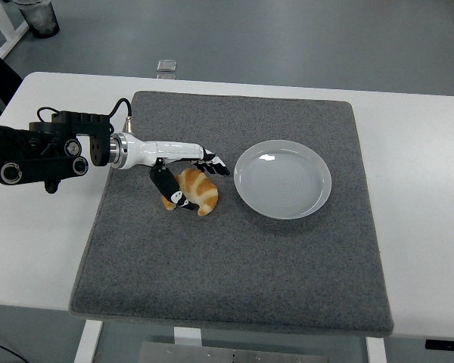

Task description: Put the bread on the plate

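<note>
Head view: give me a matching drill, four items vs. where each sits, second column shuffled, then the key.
Items:
1. croissant
2. plate
3. left hand
4. grey mat

Places:
A. empty, on the mat's right half
B. spread over the white table, under everything else
C. on the mat, left of the plate
D. reaching in from the left, fingers around the croissant

Pairs: 1-C, 2-A, 3-D, 4-B
</note>
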{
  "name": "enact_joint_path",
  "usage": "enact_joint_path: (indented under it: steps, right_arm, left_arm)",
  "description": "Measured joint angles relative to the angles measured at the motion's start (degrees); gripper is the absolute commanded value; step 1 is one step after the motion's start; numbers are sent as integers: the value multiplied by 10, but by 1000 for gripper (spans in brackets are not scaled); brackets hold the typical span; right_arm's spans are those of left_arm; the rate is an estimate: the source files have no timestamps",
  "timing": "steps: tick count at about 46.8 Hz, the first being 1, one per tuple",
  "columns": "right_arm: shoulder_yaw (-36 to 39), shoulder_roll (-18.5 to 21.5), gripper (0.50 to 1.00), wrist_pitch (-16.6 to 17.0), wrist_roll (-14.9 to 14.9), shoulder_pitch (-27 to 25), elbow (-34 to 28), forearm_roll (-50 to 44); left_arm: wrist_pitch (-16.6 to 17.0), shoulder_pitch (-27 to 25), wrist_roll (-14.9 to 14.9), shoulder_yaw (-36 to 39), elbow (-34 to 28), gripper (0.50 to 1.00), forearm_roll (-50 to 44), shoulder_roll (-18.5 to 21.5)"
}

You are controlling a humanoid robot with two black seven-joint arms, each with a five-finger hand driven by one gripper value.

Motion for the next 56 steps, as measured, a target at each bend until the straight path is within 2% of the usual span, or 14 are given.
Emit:
enact_joint_path:
  steps: [10, 17, 21, 25, 30, 33, 34, 50, 56]
  right_arm:
    - [0, 0, 952, 0, 0, 0, 0, 0]
    - [0, 0, 952, 0, 0, 0, 0, 0]
    - [0, 0, 952, 0, 0, 0, 0, 0]
    - [0, 0, 952, 0, 0, 0, 0, 0]
    - [0, 0, 952, 0, 0, 0, 0, 0]
    - [0, 0, 952, 0, 0, 0, 0, 0]
    - [0, 0, 952, 0, 0, 0, 0, 0]
    - [0, 0, 952, 0, 0, 0, 0, 0]
    - [0, 0, 952, 0, 0, 0, 0, 0]
  left_arm:
    - [1, 0, 0, 8, 0, 853, 27, 1]
    - [1, 0, 0, 8, 1, 814, 41, 2]
    - [2, 0, 0, 8, 1, 776, 48, 2]
    - [6, 0, 0, 8, 1, 724, 57, 2]
    - [14, 4, 0, 8, 1, 609, 71, 1]
    - [17, 6, -1, 8, 2, 514, 83, 1]
    - [18, 6, -1, 8, 2, 500, 87, 1]
    - [29, 7, -1, 9, 10, 500, 115, 0]
    - [47, 7, -1, 9, 15, 500, 116, -1]
